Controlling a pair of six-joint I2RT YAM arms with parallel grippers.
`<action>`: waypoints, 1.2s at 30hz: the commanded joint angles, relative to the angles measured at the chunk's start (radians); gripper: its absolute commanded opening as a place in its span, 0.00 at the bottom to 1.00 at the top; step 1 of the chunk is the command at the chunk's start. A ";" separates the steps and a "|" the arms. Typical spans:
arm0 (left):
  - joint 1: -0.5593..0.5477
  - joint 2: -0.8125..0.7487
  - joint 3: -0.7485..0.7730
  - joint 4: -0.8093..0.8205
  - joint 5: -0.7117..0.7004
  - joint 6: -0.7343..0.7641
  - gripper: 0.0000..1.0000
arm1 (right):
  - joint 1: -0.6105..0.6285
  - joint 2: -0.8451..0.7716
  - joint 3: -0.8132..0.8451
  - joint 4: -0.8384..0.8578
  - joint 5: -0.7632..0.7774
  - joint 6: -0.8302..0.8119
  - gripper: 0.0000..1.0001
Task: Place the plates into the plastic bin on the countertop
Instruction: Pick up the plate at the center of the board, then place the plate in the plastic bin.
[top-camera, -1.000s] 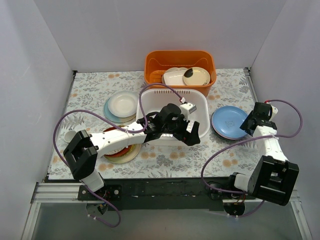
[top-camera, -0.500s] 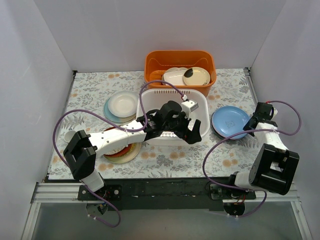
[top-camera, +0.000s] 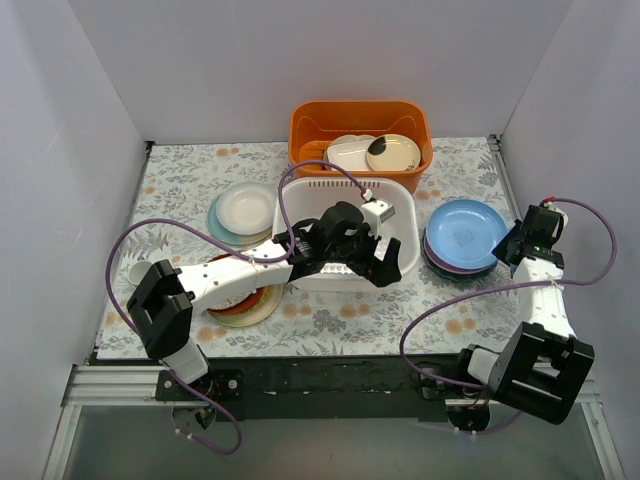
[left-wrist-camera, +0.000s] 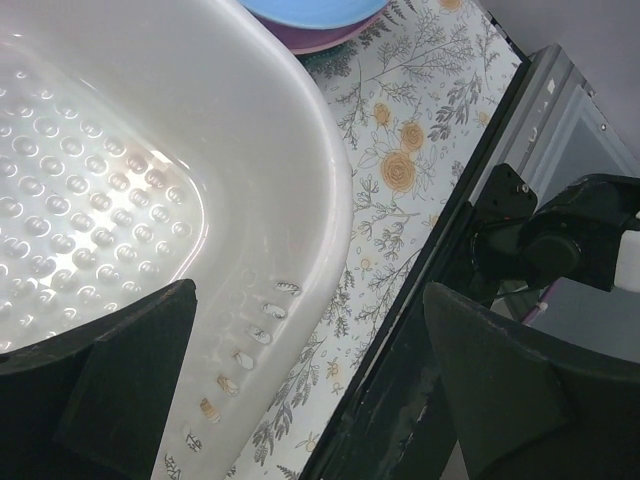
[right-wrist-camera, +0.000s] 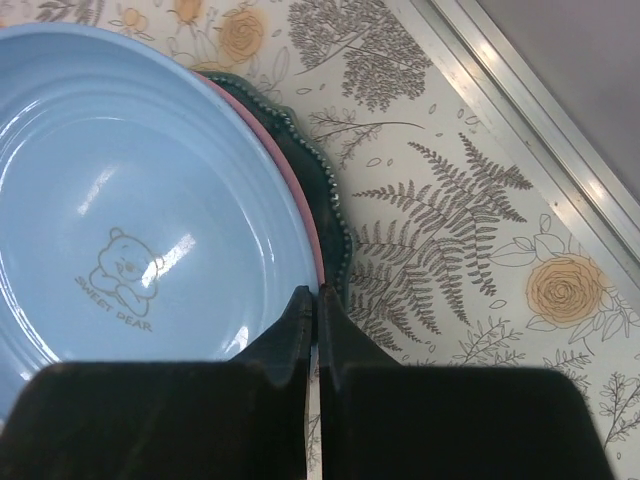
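Observation:
A blue plate (top-camera: 462, 228) (right-wrist-camera: 130, 220) with a bear print sits tilted on top of a pink plate (right-wrist-camera: 308, 225) and a teal plate (right-wrist-camera: 337, 215) at the right of the countertop (top-camera: 340, 318). My right gripper (top-camera: 506, 247) (right-wrist-camera: 318, 296) is shut on the blue plate's right rim. The white plastic bin (top-camera: 345, 181) (left-wrist-camera: 300, 150) stands mid-table and holds no plate that I can see. My left gripper (top-camera: 345, 268) (left-wrist-camera: 310, 380) hangs wide open over the bin's front right corner, holding nothing.
A cream-and-light-blue plate stack (top-camera: 243, 210) lies left of the bin. More plates (top-camera: 245, 305) lie under my left arm. An orange basket (top-camera: 360, 115) with cream plates stands behind the bin. A white cup (top-camera: 138, 272) sits at far left.
My right gripper has shut on the blue plate's rim and raised that edge. My left gripper stays open over the bin.

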 joint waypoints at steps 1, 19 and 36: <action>0.013 -0.015 0.028 -0.003 -0.027 0.007 0.98 | 0.000 -0.088 0.025 -0.006 -0.106 0.000 0.01; 0.040 -0.047 0.049 0.074 -0.035 -0.052 0.98 | 0.000 -0.326 0.045 -0.054 -0.212 0.054 0.01; 0.068 -0.088 0.037 0.106 -0.033 -0.091 0.98 | -0.002 -0.375 0.130 -0.046 -0.195 0.086 0.01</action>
